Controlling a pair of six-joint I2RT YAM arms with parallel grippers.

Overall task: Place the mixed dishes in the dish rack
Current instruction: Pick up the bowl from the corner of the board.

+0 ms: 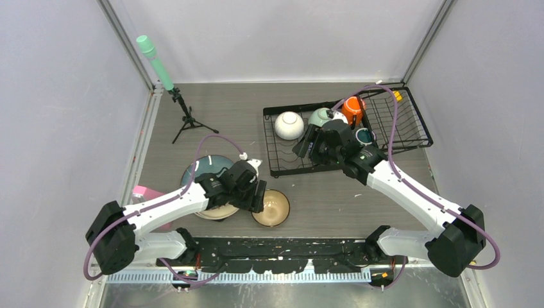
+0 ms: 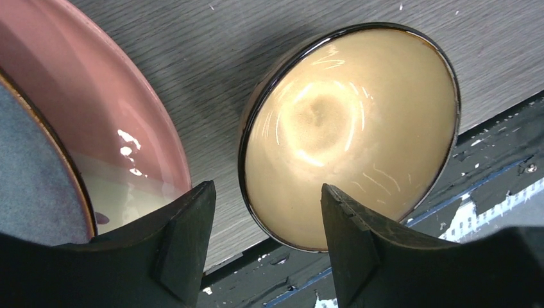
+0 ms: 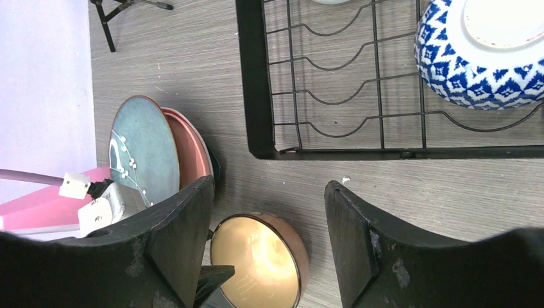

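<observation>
The brown bowl (image 1: 270, 208) sits upright close to the tabletop's near edge, just right of the stacked plates, with the pink plate (image 2: 128, 96) nearest it. It is round, so no axis matters, only its rim. In the left wrist view the left gripper (image 2: 266, 189) hangs over the bowl's plate-side rim with its fingers spread. One finger is outside the wall and the other over the hollow, and we see no pinch yet. We judge that the grip turns on that straddle. The left arm is far nearer. The right gripper (image 1: 308, 144) hovers at the near left part of the rack (image 1: 265, 128), fingers apart and holding nothing.
</observation>
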